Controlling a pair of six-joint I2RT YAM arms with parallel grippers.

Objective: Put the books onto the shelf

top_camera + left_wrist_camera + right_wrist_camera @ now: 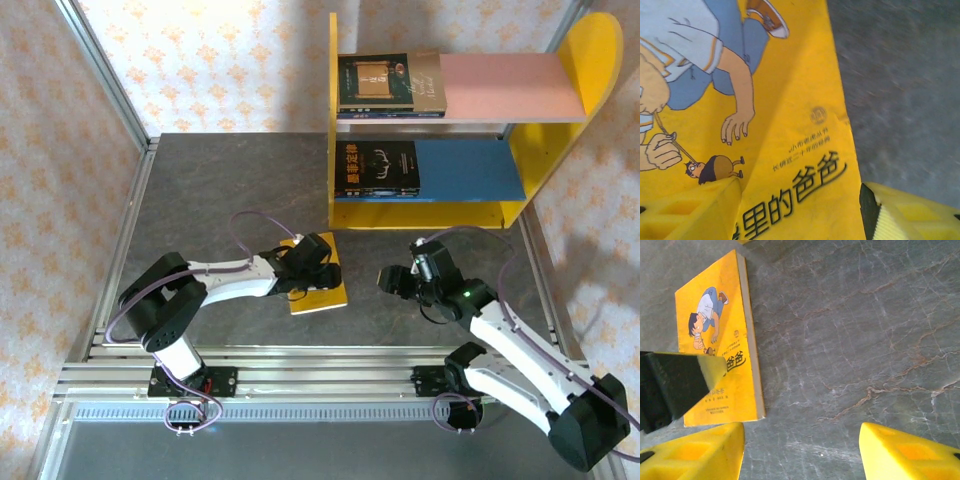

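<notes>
A bright yellow book (322, 291) with a cartoon boy lies flat on the grey table, in front of the shelf (585, 60). My left gripper (310, 263) is low over its cover and stands open. In the left wrist view one finger (695, 210) sits over the cover (790, 100) and the other finger (912, 215) is past the book's edge, over the table. My right gripper (398, 281) is open above bare table to the book's right; the book (720, 340) lies left of its fingers (695, 455). Dark books lie on the pink upper board (390, 83) and the blue lower board (378, 168).
The shelf stands at the back right, its open side facing the arms, with free board to the right of each book pile (510, 85). Metal frame rails (110, 90) and patterned walls close in the table. The table's front rail (300, 370) runs by the arm bases.
</notes>
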